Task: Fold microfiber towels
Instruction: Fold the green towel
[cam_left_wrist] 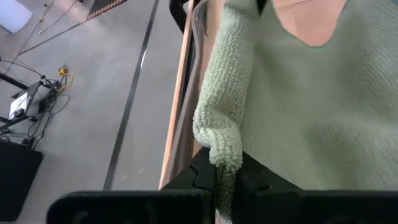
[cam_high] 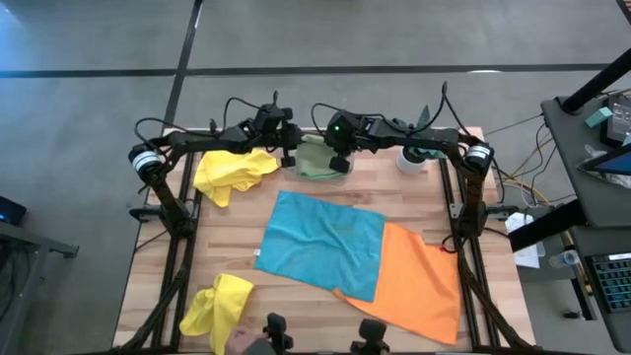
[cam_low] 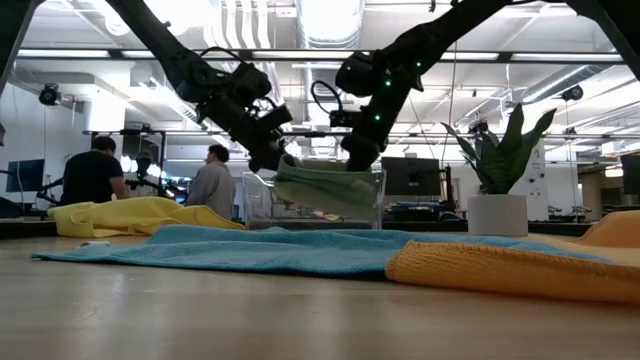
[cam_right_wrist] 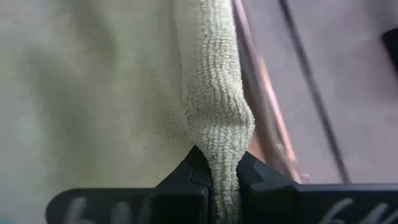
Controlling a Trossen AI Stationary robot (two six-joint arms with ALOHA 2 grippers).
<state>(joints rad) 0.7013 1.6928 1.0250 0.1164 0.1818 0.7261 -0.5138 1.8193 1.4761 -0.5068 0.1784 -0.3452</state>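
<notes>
A sage green towel (cam_high: 317, 158) hangs folded between my two grippers at the table's far edge, over the clear plastic tray (cam_low: 262, 205). My left gripper (cam_high: 288, 150) is shut on its left end, my right gripper (cam_high: 338, 161) on its right end. A turquoise towel (cam_high: 323, 244) lies spread flat mid-table, overlapping an orange towel (cam_high: 419, 284) spread to its right. One yellow towel (cam_high: 233, 173) lies crumpled at the far left, another (cam_high: 217, 306) at the near left. My left gripper pinches a folded edge of the green towel (cam_left_wrist: 221, 152) between its two fingers, several layers bunched there. The towel is lifted and sags between the grippers. My right gripper pinches the towel's opposite folded edge (cam_right_wrist: 222, 140) between its two fingers; the towel is lifted, slack in the low view (cam_low: 325, 190).
A small plant in a white pot (cam_high: 412, 158) stands at the far right, close to my right arm. People sit in the room beyond the table. A hand (cam_high: 246, 341) shows at the table's near edge by the near yellow towel.
</notes>
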